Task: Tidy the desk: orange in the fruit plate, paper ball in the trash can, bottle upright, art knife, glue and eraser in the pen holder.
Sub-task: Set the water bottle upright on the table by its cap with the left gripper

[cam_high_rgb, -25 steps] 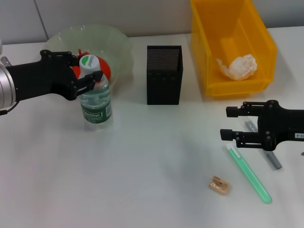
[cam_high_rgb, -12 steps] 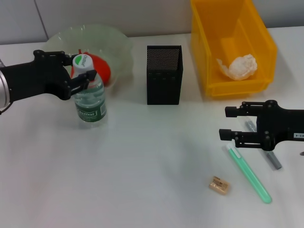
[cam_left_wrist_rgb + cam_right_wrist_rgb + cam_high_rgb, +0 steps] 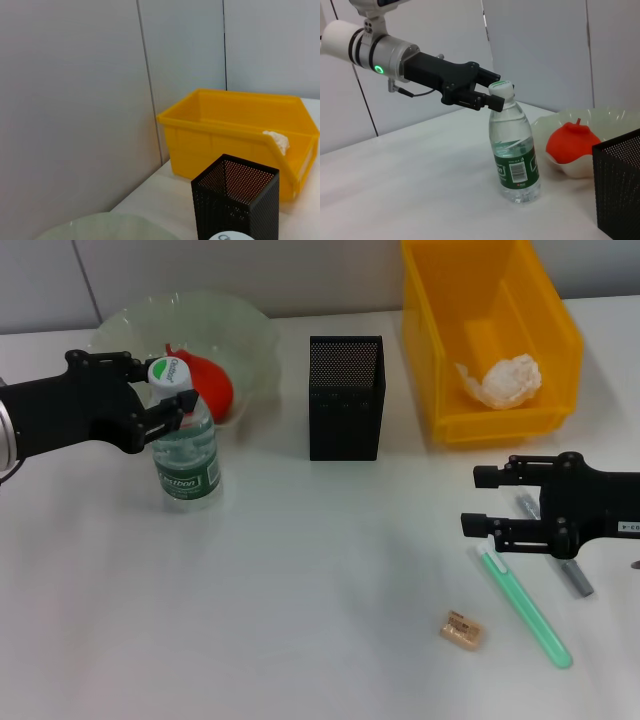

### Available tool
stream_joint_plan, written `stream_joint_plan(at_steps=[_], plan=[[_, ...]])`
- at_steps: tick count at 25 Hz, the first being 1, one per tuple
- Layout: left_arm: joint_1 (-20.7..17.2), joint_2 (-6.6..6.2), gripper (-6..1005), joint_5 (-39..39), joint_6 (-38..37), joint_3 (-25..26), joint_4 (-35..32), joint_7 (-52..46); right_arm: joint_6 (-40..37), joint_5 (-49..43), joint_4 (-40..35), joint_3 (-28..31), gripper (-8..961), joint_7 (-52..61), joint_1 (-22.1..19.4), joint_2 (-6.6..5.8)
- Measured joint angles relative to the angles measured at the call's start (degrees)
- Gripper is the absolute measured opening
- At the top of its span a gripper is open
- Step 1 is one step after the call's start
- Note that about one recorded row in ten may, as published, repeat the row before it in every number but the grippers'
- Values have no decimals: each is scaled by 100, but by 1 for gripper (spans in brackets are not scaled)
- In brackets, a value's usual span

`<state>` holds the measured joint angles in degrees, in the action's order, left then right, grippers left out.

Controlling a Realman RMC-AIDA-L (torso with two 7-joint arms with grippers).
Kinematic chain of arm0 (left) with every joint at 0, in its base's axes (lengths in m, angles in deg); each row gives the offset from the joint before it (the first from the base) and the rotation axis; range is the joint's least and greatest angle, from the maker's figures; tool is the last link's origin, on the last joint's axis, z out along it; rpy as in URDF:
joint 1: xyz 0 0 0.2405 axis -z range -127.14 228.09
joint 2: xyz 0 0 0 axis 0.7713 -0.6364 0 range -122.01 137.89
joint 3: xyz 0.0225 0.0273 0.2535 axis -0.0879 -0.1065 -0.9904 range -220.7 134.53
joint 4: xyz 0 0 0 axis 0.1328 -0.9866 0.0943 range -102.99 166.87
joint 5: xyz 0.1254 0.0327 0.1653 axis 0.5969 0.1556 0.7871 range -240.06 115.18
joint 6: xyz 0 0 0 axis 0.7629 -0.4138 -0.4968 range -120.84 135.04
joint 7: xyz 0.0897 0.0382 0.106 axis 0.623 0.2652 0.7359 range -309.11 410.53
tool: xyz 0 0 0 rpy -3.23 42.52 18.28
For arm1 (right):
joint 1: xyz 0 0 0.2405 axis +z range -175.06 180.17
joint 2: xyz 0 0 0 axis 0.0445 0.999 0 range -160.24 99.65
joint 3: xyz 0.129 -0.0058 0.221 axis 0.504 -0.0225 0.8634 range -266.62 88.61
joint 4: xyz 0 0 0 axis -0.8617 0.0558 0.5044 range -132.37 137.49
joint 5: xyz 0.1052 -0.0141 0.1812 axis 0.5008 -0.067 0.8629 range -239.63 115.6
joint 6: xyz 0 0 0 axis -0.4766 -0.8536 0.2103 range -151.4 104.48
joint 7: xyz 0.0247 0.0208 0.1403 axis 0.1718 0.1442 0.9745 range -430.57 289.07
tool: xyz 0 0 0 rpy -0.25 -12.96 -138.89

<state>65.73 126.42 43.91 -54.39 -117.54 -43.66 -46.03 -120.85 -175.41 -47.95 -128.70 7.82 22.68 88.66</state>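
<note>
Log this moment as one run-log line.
bottle: upright, neck held by left gripper | orange: in plate | paper ball: in bin | right gripper: open, above knife, glue

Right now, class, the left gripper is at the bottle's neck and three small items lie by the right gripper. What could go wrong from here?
1. The bottle stands upright with the left gripper at its cap; a sideways pull-away could tip it toward the fruit plate.
2. The right gripper hangs open over the glue and knife, which lie close together; it might grab or nudge the wrong one.
3. The eraser is small and flat, so it may slip.
</note>
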Motion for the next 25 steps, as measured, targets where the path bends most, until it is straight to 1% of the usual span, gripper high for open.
stream_joint_plan(at_steps=[4,7,9,25], plan=[[43,-6,516,-240,16,26,247,214,0,-1,0,4,669,0,0,3],[43,-6,518,-240,16,26,247,214,0,-2,0,3,669,0,0,4],[71,-9,519,-377,8,89,439,381,0,-2,-1,-4,669,0,0,4],[83,-9,529,-372,-86,133,454,385,0,-2,-3,-21,669,0,17,4]])
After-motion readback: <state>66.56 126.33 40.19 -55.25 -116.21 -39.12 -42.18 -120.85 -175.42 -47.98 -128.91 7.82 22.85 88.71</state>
